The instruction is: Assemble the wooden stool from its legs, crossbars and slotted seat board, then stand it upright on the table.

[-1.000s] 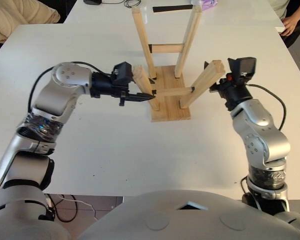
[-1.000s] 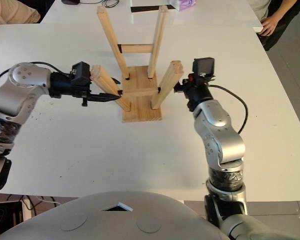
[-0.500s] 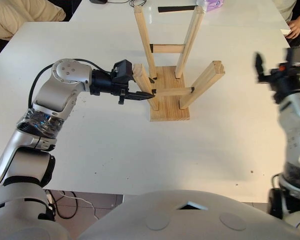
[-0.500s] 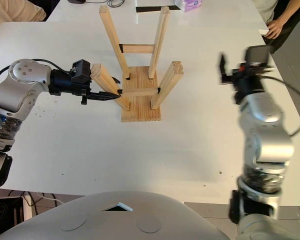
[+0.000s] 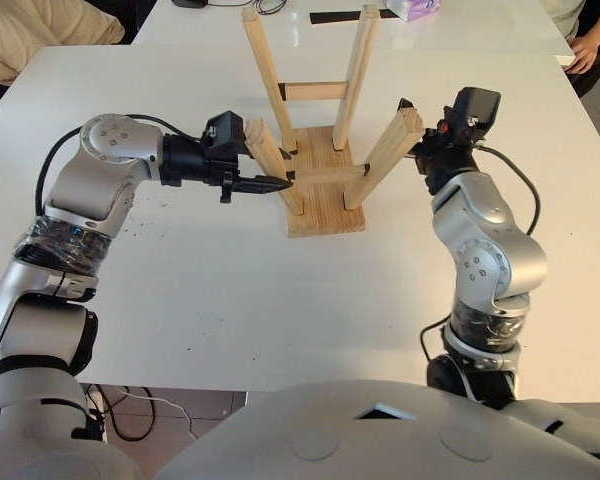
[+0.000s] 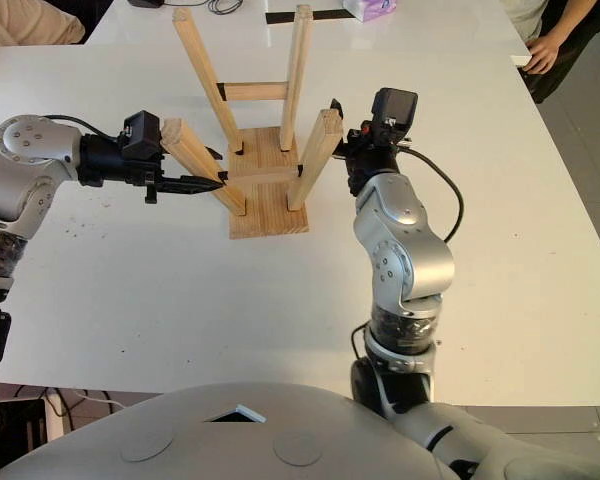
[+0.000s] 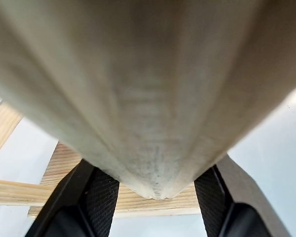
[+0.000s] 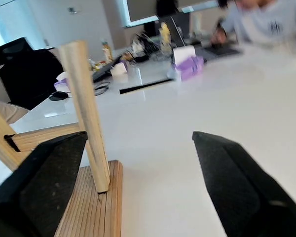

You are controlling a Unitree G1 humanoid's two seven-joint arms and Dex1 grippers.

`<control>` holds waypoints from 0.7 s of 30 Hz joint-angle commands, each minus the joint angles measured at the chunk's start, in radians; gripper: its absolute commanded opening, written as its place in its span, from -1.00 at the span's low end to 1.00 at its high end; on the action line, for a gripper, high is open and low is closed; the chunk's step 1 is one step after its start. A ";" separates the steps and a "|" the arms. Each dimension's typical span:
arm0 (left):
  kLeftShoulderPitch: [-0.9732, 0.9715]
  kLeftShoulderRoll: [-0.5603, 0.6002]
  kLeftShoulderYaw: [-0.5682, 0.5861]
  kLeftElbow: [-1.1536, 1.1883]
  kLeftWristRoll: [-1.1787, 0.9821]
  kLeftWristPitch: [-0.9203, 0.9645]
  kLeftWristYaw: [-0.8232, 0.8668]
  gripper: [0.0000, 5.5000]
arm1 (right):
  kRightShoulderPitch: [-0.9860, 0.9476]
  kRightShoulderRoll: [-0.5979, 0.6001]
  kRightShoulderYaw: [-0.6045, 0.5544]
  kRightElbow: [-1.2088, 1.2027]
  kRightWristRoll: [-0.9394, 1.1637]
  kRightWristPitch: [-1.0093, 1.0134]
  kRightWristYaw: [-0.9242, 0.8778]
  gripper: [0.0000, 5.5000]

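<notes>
Stool inverted: seat board (image 5: 325,215) flat on table (image 5: 280,300). My left gripper (image 5: 265,183) clamped on near-left leg (image 5: 270,165). My right gripper (image 5: 420,135) spread wide, just beside near-right leg (image 5: 380,160).

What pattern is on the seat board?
Pale seat board with fine parallel grooves; right wrist view shows it best.

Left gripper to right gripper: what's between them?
Left eye view: the near-left leg inside the left gripper, then the front crossbar, then the near-right leg beside the open right gripper.
</notes>
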 commanded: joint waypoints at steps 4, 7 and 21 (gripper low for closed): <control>0.111 -0.074 -0.202 -0.033 0.251 0.136 0.063 -0.25 | -0.167 -0.082 0.045 -0.088 0.102 0.053 0.188 0.44; 0.136 -0.096 -0.157 -0.074 0.197 0.162 0.122 -0.25 | -0.132 -0.195 0.013 -0.044 0.044 -0.007 0.230 0.44; 0.209 -0.143 -0.009 -0.181 0.179 0.279 0.155 0.42 | -0.028 -0.397 -0.113 0.052 -0.035 -0.171 0.331 0.45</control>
